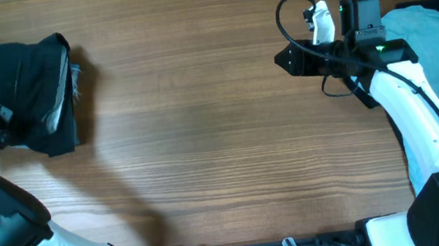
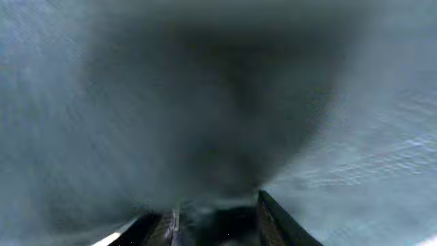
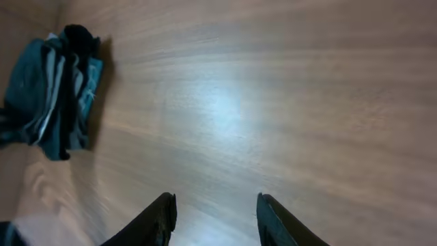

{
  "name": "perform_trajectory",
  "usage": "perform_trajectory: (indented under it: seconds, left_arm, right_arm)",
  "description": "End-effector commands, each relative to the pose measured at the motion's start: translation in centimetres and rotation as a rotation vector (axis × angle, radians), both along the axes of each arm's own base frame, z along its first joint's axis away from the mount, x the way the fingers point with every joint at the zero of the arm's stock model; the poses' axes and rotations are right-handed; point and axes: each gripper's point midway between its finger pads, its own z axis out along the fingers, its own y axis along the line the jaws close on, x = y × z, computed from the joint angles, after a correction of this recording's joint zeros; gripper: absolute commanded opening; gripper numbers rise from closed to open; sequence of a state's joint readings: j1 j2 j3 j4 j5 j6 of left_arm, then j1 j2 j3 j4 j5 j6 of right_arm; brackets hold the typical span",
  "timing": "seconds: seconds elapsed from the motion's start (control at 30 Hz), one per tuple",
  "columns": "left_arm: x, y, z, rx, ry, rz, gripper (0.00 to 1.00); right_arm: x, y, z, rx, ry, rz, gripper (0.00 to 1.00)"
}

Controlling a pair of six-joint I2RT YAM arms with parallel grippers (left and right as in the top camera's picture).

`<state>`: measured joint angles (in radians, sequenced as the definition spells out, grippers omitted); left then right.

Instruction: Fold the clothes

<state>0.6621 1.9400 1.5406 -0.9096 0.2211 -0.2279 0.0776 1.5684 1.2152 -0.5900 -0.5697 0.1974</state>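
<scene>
- The wooden table [image 1: 205, 141] has a wide bare stretch across its middle and near side, from the left pile to the right arm.
- The dark folded stack [image 1: 28, 78] lies at the far left, its left side close to the table edge and partly under the left arm.
- A light blue garment [image 1: 433, 32] lies spread loosely at the far right. The frame cuts it off on the right, and the right arm covers its near part.
- The right gripper [image 3: 213, 208] hangs over bare wood just left of the blue garment. Its jaws stand apart with nothing between them.
- A black cable [image 1: 289, 3] loops out from the right wrist on the far side.
- The left gripper [image 2: 217, 222] is at the left edge of the dark stack. In its wrist view the two fingers [image 2: 273, 219] stand apart, and dark cloth fills almost the whole picture.
- That wrist view is heavily blurred, so I cannot tell whether cloth sits between the fingers or just ahead of them.
- From the right wrist, the stack shows as layered folds of dark and blue-grey fabric with soft, uneven edges.
- The tabletop is smooth, with straight brown grain and a pale sheen in the middle.
</scene>
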Motion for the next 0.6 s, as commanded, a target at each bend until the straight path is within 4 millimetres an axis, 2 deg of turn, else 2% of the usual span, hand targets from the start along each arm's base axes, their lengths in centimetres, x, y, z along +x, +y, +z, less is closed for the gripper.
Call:
perform_trajectory:
  seconds: [0.0, 0.03, 0.07, 0.1, 0.17, 0.2, 0.23, 0.27, 0.3, 0.33, 0.37, 0.4, 0.5, 0.57]
  left_arm:
    - [3.0, -2.3, 13.5, 0.103, -0.342, -0.172, 0.4]
    - [3.1, -3.3, 17.2, 0.172, -0.421, -0.225, 0.44]
    - [3.1, -4.4, 20.2, 0.24, -0.481, -0.277, 0.48]
    - [2.8, -6.2, 23.4, 0.315, -0.549, -0.346, 0.55]
    - [1.8, -9.5, 27.1, 0.386, -0.627, -0.432, 0.66]
    - [1.0, -11.1, 28.3, 0.404, -0.645, -0.466, 0.74]
    - [-0.1, -12.4, 29.0, 0.409, -0.651, -0.481, 1.0]
    - [-1.0, -13.2, 29.4, 0.406, -0.65, -0.489, 1.0]
    - [-2.2, -14.1, 29.6, 0.398, -0.642, -0.496, 1.0]
    - [-3.1, -14.4, 29.6, 0.395, -0.627, -0.491, 1.0]
    - [-4.3, -14.4, 29.3, 0.403, -0.591, -0.473, 1.0]
    - [-5.2, -14.4, 29.2, 0.406, -0.568, -0.463, 1.0]
    - [-6.3, -15.0, 28.3, 0.369, -0.527, -0.462, 1.0]
    - [-6.5, -15.1, 28.0, 0.356, -0.514, -0.463, 1.0]
  right_arm:
    - [1.2, -1.9, 3.0, -0.135, -0.153, -0.036, 0.44]
    - [1.3, -2.8, 4.6, -0.188, -0.209, -0.066, 0.44]
    - [1.2, -3.7, 6.5, -0.227, -0.26, -0.097, 0.44]
    - [0.6, -4.3, 9.1, -0.25, -0.324, -0.129, 0.45]
    - [-1.1, -4.7, 13.6, -0.244, -0.431, -0.155, 0.46]
    - [-2.4, -4.8, 16.0, -0.228, -0.49, -0.17, 0.48]
    - [-3.8, -4.9, 18.0, -0.211, -0.54, -0.184, 0.5]
    - [-5.1, -5.0, 19.5, -0.2, -0.579, -0.194, 0.52]
    - [-6.7, -5.2, 20.9, -0.186, -0.611, -0.205, 0.59]
    - [-8.3, -5.3, 21.8, -0.182, -0.634, -0.207, 0.78]
    - [-10.8, -5.5, 22.5, -0.181, -0.651, -0.21, 1.0]
    - [-12.8, -5.7, 22.8, -0.184, -0.655, -0.212, 1.0]
    - [-16.2, -6.9, 22.9, -0.216, -0.663, -0.257, 1.0]
    - [-17.4, -7.0, 22.7, -0.217, -0.659, -0.258, 1.0]
